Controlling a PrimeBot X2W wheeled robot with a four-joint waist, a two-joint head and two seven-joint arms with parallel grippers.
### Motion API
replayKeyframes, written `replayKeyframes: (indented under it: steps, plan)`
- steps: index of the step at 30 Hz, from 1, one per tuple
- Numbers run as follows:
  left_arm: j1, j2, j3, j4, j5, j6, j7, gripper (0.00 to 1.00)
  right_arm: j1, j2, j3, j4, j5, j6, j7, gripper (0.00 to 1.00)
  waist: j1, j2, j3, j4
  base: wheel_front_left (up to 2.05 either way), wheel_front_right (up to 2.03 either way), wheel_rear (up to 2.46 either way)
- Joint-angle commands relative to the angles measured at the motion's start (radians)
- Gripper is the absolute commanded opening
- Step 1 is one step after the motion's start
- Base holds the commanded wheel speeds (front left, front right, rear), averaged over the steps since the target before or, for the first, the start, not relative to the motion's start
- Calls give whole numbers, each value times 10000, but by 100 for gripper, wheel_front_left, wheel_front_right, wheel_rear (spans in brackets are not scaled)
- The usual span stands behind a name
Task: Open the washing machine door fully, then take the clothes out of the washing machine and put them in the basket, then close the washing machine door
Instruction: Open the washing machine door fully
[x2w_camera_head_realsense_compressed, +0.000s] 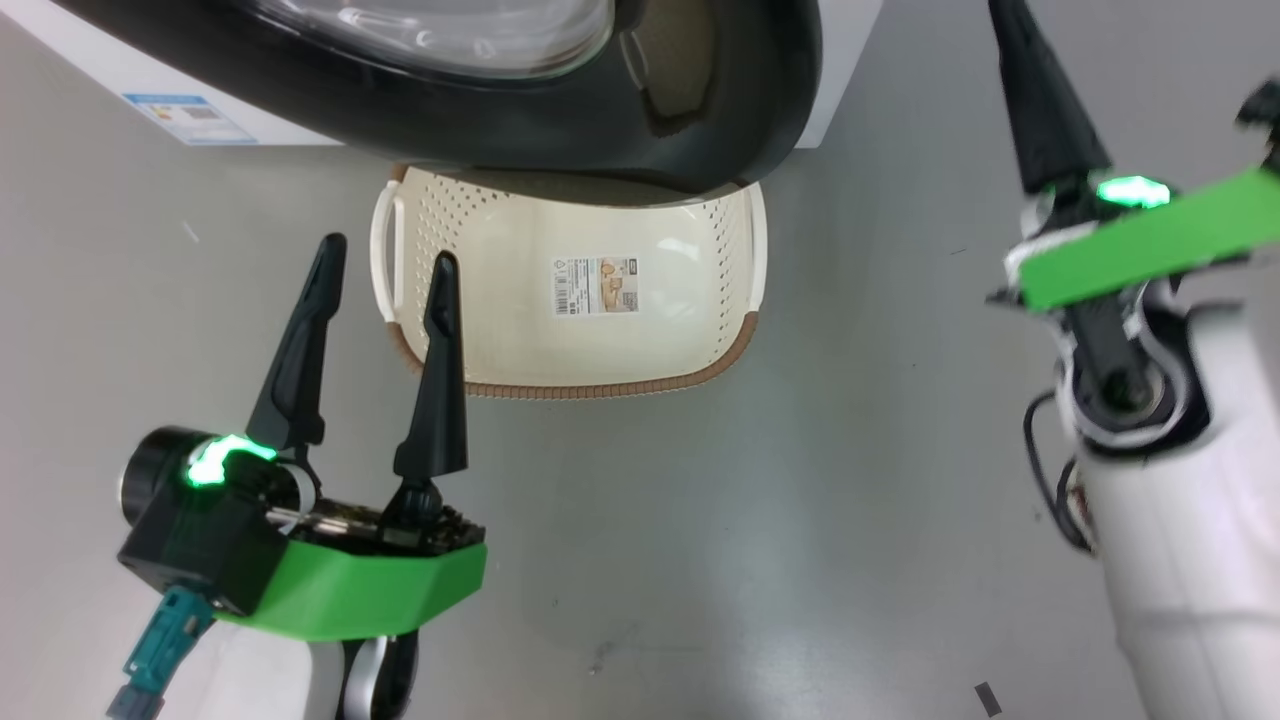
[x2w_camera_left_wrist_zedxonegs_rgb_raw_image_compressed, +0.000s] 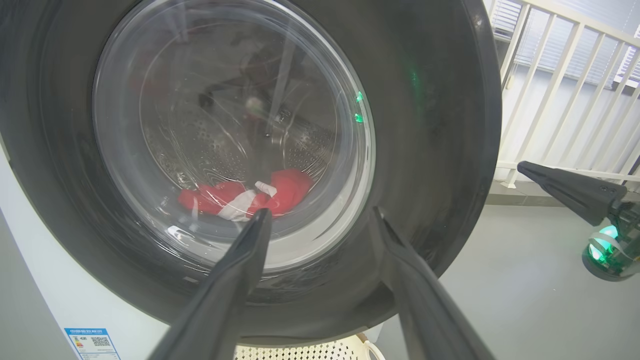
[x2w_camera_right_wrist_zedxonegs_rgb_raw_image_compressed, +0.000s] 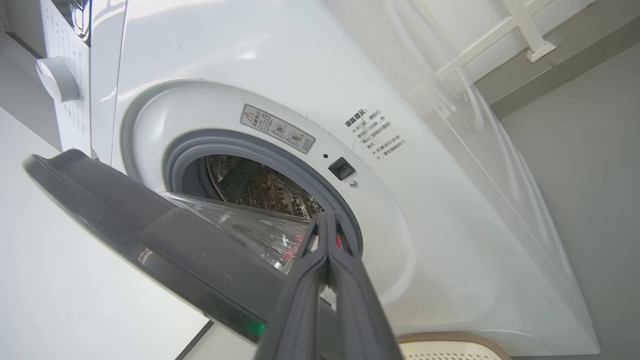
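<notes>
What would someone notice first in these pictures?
Probably the big round washing machine door, glossy black with a clear bowl window, standing partly open in front of the white washing machine. Through its glass, bright red clothes lie at the bottom of the steel drum. Under the door sits a cream basket, with the open left end effector near its left edge.

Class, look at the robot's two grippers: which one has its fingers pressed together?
The right gripper: its two fingers touch along their length, whereas the left gripper has its fingers wide apart.
</notes>
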Motion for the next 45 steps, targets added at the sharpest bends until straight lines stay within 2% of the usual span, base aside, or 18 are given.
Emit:
replayKeyframes:
  steps: [1, 3, 4, 13, 19, 27, 37, 45]
  plan:
    - [8, 135, 249, -332, 117, -37, -48, 100, -485, 111, 49, -118, 594, 63, 480, 0, 0, 0, 90, 85, 0, 0, 0]
    - [-5, 126, 215, -348, 107, -46, -48, 100, -925, 111, -72, 135, 1373, 63, 1164, 0, 0, 0, 151, 152, 0, 0, 0]
    - [-5, 126, 215, -348, 107, -46, -48, 100, -925, 111, -72, 135, 1373, 63, 1164, 0, 0, 0, 151, 152, 0, 0, 0]
    - [-52, 91, 122, -278, 67, -74, -48, 100, -2594, 112, -417, 1702, 4016, 63, 4300, 0, 0, 0, 324, 398, 0, 0, 0]
    - [-84, 70, 85, -192, 46, -94, -48, 100, -3200, 112, -175, 2329, 5271, 63, 5439, 0, 0, 0, 379, 524, 0, 0, 0]
    - [-117, 49, 96, -94, 3, -92, -48, 100, -3344, 112, 512, 2527, 6413, 63, 5972, 0, 0, 0, 362, 586, 0, 0, 0]
    - [4, 36, 78, 55, -56, -234, -48, 100, -2754, 97, 948, 2178, 6657, 63, 6017, 0, 0, 0, -113, 585, 0, 0, 0]
    - [208, 28, 104, 260, -46, -73, -48, 100, -1933, -66, 1188, 1938, 6804, 63, 5946, 0, 0, 0, -649, 717, 0, 0, 0]
